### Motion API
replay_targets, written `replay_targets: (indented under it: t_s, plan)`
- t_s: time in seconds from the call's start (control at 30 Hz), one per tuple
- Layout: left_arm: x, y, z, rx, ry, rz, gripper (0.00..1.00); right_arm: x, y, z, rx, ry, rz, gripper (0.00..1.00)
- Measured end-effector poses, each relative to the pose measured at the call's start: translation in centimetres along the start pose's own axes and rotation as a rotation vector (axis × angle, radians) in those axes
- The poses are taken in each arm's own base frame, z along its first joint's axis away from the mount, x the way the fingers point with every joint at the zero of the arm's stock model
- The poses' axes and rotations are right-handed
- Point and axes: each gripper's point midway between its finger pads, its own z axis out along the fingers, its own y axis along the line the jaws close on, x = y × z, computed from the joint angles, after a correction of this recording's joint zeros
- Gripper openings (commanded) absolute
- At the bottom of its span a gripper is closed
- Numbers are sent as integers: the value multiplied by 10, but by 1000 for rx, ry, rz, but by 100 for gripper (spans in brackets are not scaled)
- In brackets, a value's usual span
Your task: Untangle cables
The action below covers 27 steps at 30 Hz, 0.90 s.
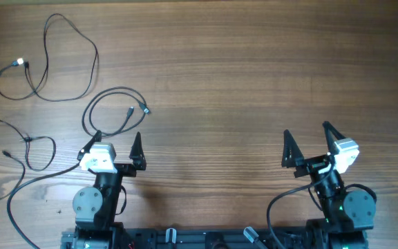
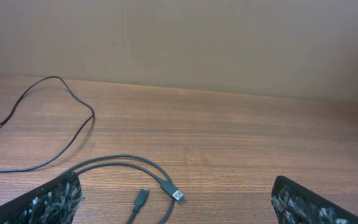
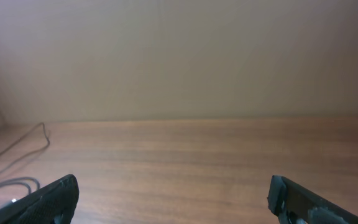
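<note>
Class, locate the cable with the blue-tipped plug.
Overhead, the cable loops on the left of the table, just ahead of the left gripper. The left wrist view shows its plug low, near centre.

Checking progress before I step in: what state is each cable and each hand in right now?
far cable: loose loop, flat on the table, apart from the others.
middle cable: loose loop, flat, apart from the others, ungrasped.
near cable: loosely strewn, flat, apart from the others.
left hand: open, empty.
right hand: open, empty.
</note>
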Motion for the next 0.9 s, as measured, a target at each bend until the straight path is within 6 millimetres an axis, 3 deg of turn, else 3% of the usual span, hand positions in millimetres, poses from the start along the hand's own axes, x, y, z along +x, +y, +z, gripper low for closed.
replay_targets:
  t_s: [0.57, 0.9]
  plan:
    - [0, 0, 0, 0, 0, 0, 100, 33, -16, 7, 56, 23, -49, 100]
    - [0, 0, 0, 0, 0, 0, 100, 35, -26, 6, 110, 27, -97, 100]
